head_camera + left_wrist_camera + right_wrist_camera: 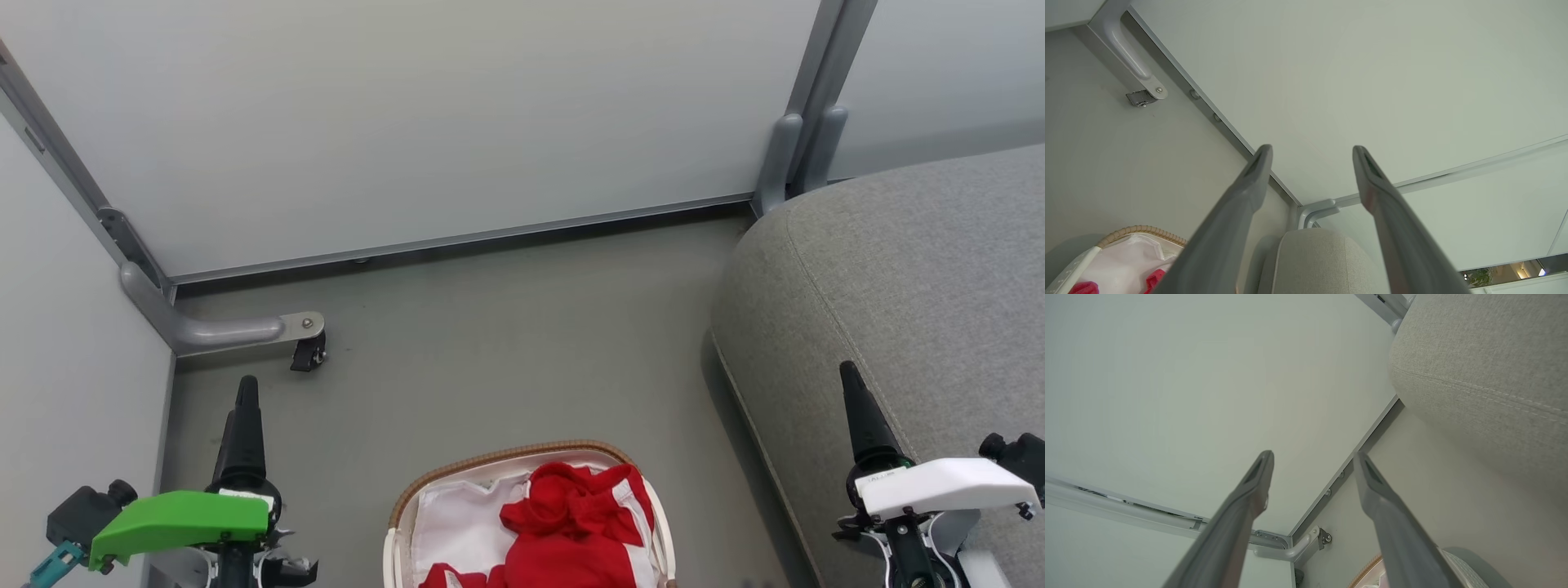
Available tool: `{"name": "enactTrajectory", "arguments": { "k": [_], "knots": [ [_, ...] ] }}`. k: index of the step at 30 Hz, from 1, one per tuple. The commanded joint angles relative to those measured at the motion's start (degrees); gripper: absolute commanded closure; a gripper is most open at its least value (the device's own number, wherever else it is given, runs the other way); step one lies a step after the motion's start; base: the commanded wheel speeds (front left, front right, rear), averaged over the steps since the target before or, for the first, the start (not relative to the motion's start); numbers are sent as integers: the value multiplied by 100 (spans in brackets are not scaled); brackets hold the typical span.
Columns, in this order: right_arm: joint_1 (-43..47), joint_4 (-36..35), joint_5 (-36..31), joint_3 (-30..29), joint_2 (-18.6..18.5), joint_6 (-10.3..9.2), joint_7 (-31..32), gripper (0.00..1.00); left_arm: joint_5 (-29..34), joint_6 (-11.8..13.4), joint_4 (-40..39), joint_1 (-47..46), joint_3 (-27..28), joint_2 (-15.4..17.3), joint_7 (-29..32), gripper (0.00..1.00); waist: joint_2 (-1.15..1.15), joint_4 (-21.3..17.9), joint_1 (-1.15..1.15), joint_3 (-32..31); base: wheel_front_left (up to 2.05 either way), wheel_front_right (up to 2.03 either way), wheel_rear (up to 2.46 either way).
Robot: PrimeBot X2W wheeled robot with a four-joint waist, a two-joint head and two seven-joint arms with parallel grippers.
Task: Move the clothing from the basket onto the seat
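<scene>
The head camera sits high and looks forward and steeply down at the floor [490,327]; the basket [490,457] is cut off at 6 o'clock, the seat [898,269] lies at 3 o'clock and the panel walls [408,106] span 10 to 2 o'clock. The left wrist camera looks along its own fingers [1241,196] toward the back panel, with the basket at 7 o'clock and the seat's end at 6 o'clock; the right wrist camera faces that same panel, with the seat close at 2 o'clock and a sliver of basket rim at 5 o'clock. All three views share the basket, the seat and the castor foot [306,347] at the panel's base.
</scene>
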Motion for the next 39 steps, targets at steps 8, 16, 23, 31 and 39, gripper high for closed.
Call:
{"name": "enactTrajectory", "arguments": {
  "k": [8, 16, 23, 31, 39],
  "knots": [
    [73, -298, -1135, 136, -46, 1, -205, 0, 1219, 203, -277, 9, -167, 39, -192, 0, 0, 10, 0, 0, 0, 0, 0],
    [127, -390, -1973, 272, -52, 2, -356, 0, 2143, 341, -328, 93, -357, 44, -342, 0, 0, 12, 0, -7, 0, 0, 0],
    [170, -410, -2502, 322, -57, 2, -478, 0, 2797, 394, -230, 178, -455, 48, -462, 0, 0, 12, 0, -10, 0, 0, 0],
    [214, -343, -3123, 397, -63, 2, -604, 0, 3244, 464, -122, 259, -439, 52, -585, 0, 0, 19, 0, -7, 0, 0, 0],
    [231, -324, -3653, 457, -67, 2, -727, 0, 3791, 468, 17, 315, -430, 56, -709, 0, 0, 29, 0, 6, 0, 0, 0]
  ]
}}
